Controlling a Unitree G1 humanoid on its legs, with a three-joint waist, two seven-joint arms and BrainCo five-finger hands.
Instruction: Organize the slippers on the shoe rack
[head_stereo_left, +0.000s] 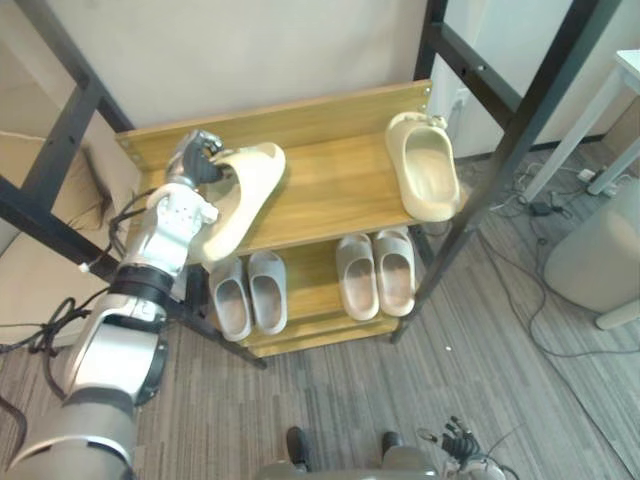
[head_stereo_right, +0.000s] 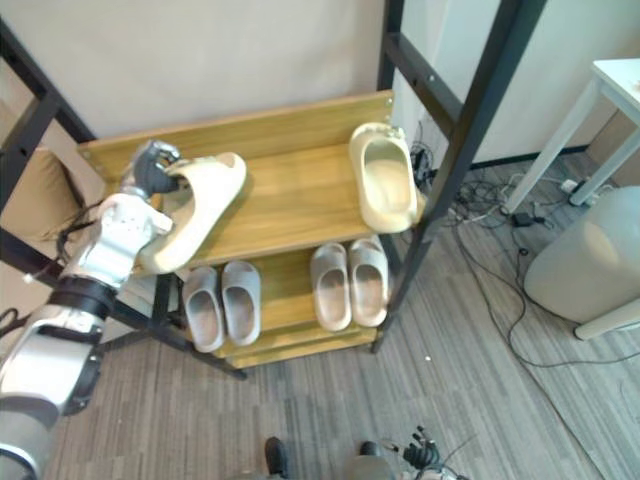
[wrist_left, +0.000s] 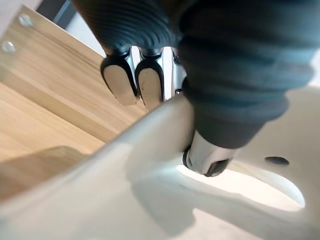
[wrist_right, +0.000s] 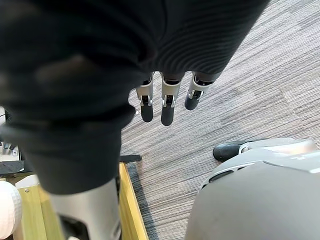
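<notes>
Left hand (head_stereo_left: 195, 160) is at the far-left end of the shoe rack (head_stereo_left: 330, 190) top shelf, clamped on a beige slipper (head_stereo_left: 242, 195). In the left wrist view the fingers (wrist_left: 120, 82) are curled over the outside of the slipper's side wall and the thumb (wrist_left: 205, 157) is tucked inside it, so the rim is pinched. That slipper lies diagonally: its far end is over the top shelf and its near end hangs past the shelf's near-left edge. Can't tell if it's resting on the wood or lifted off it. Second beige slipper (head_stereo_left: 428, 168) sits flat at the right end of the same shelf, well apart from the first, sole down, with its near end just over the near edge. On the lower shelf there are two pairs of grey slippers, one left (head_stereo_left: 250, 293) and one right (head_stereo_left: 377, 272), each pair side by side. Right hand (wrist_right: 168, 102) hangs low over the grey carpet floor (wrist_right: 240, 90), near side of the rack, fingers straight and relaxed, holding nothing.
</notes>
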